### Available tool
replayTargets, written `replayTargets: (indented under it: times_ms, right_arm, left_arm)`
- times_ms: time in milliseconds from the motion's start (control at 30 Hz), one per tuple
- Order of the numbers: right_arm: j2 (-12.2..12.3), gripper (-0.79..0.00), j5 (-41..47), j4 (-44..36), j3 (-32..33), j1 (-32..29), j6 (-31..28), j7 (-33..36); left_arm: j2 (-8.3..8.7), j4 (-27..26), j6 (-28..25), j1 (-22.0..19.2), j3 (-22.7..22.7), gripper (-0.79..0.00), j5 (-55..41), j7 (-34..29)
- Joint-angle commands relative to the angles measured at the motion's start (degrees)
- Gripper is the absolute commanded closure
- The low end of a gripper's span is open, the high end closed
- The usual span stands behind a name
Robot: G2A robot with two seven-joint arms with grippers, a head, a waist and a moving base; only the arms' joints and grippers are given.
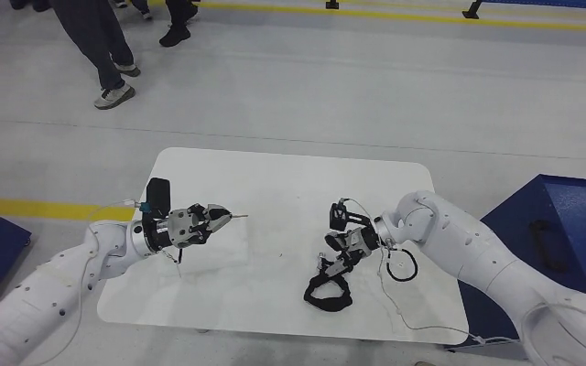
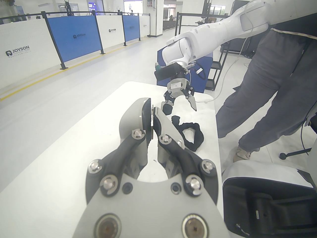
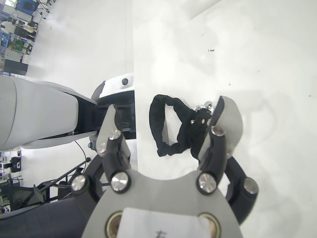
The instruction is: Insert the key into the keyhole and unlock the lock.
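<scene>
- Lock (image 3: 156, 130) and key (image 1: 238, 217) are both found at the white table (image 1: 275, 174), the largest thing here; every place below is given against it.
- The lock is laid flat on the table, close to its robot-side edge, on the right arm's half. It is seen as a loop in a black fabric sleeve, closed at a dark head (image 3: 200, 122) with a bright metal fitting (image 3: 206, 104) beside it. The keyhole cannot be made out.
- The loop is judged floppy and somewhat heavy, so it would sag and swing if lifted by the sleeve. The rigid head is judged the place to be gripped, with the keyhole face left uncovered.
- The right gripper (image 3: 166, 104) is held low over the table, above the lock, with its fingers spread wide and nothing grasped. The head is seen against the inside of one finger; whether it is touched cannot be told.
- The left gripper (image 2: 152, 110) is held over the table's left half, well apart from the lock, and is clenched on the key.
- The key is seen as a thin metal sliver, its tip projecting past the fingertips toward the table's middle. It is judged light, stiff and slick, so it could be twisted in the pads if pushed in off-axis.
</scene>
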Motion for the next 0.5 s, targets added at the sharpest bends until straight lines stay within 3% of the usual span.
replayTargets:
  times_ms: [0,167,300,467]
  right_arm:
    - [-0.01,-0.785,0.19,-1.57,0.63,-1.09,1.56,-2.5]
    - [0.1,-0.785,-3.4,-4.88,1.71,-2.73,17.38,-2.88]
    - [0.13,-0.785,-3.02,-8.38,2.29,-3.06,29.29,2.75]
    - [-0.17,-0.785,-2.46,-12.64,2.95,-3.43,38.91,9.38]
  left_arm:
    - [0.0,0.0,0.0,0.0,0.0,0.0,0.0,0.0]
    - [0.0,0.0,0.0,0.0,0.0,0.0,0.0,0.0]
    - [0.0,0.0,0.0,0.0,0.0,0.0,0.0,0.0]
    - [0.0,0.0,0.0,0.0,0.0,0.0,0.0,0.0]
